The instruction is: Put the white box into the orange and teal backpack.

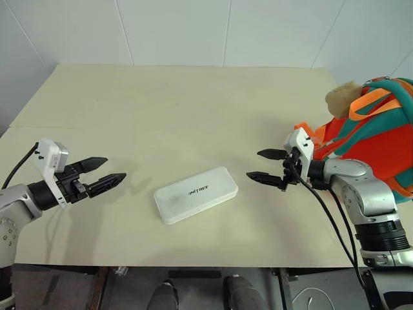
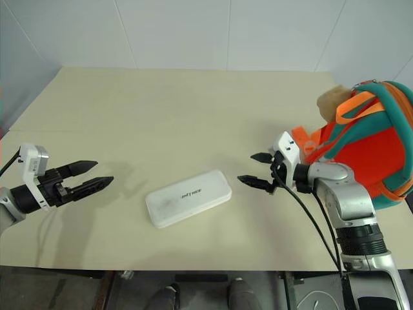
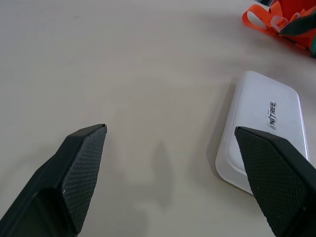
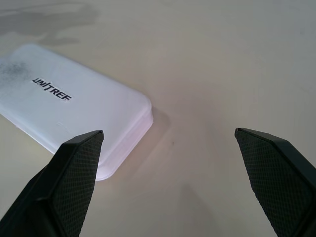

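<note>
The white box (image 1: 195, 194) lies flat on the beige table (image 1: 181, 110), near the front edge, with dark lettering on its top. The orange and teal backpack (image 1: 377, 132) sits at the table's right edge, a beige plush (image 1: 342, 98) on its upper side. My left gripper (image 1: 108, 172) hovers open to the left of the box, a hand's width away. My right gripper (image 1: 261, 165) hovers open just right of the box, with the backpack behind its wrist. Both wrist views show wide-spread fingers (image 3: 81, 163) (image 4: 74, 168) with nothing between them and the box (image 4: 69, 113) (image 3: 264, 123) ahead.
White walls (image 1: 193, 29) close off the table's far side. A seam runs across the table at the left (image 1: 19, 126). Orange webbing loops (image 3: 264, 19) of the backpack lie on the table beyond the box. A black cable (image 1: 329, 219) hangs along my right arm.
</note>
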